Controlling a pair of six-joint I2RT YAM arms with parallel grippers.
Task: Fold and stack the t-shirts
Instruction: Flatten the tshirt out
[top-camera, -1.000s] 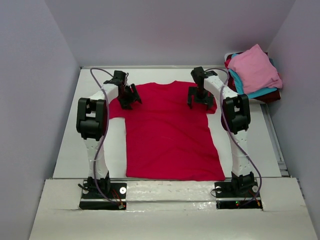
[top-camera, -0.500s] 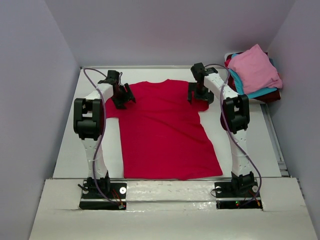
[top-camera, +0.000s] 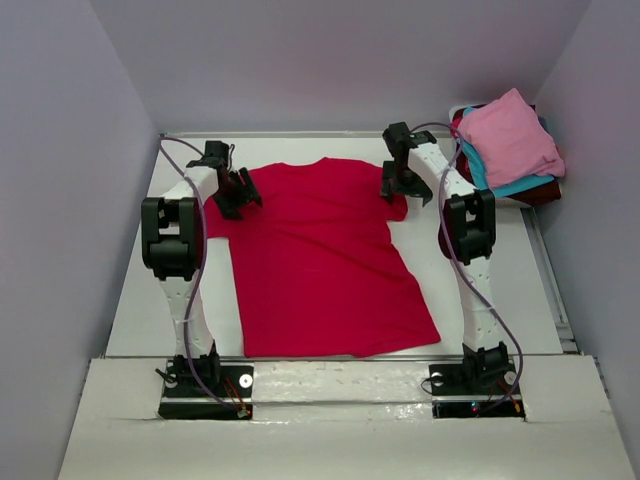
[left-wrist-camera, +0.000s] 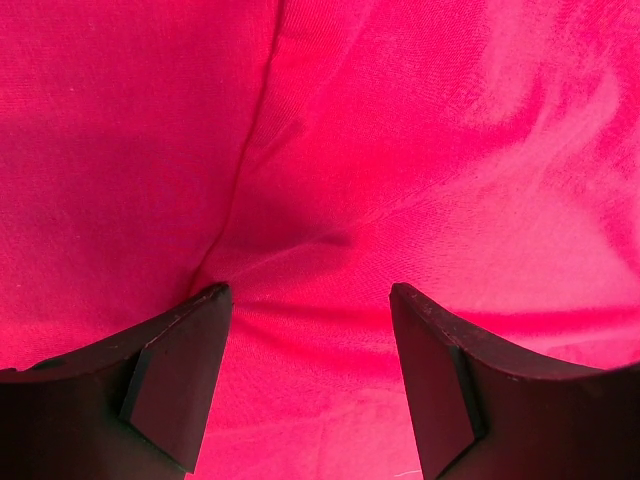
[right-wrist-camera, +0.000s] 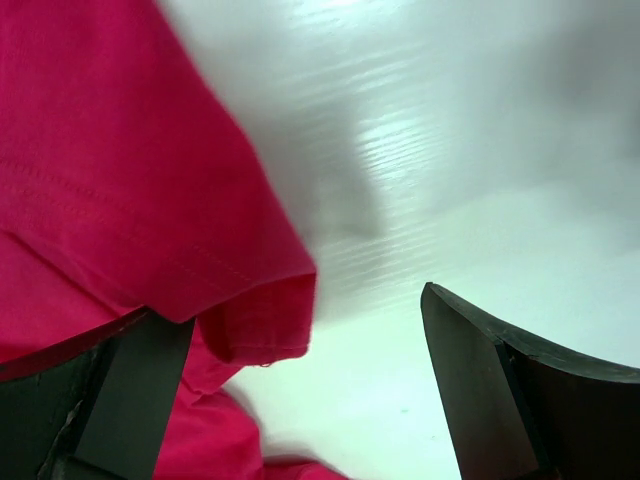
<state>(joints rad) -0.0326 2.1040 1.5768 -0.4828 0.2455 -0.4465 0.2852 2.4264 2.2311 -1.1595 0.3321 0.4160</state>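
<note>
Left hand (fingers apart) hides part of red t-shirt.

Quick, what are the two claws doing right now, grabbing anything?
Left gripper: open, over the red t-shirt.
Right gripper: open, at its sleeve edge, gripping nothing.

No readable text, no labels, apparently no numbers

Four t-shirts, two arms, one table
</note>
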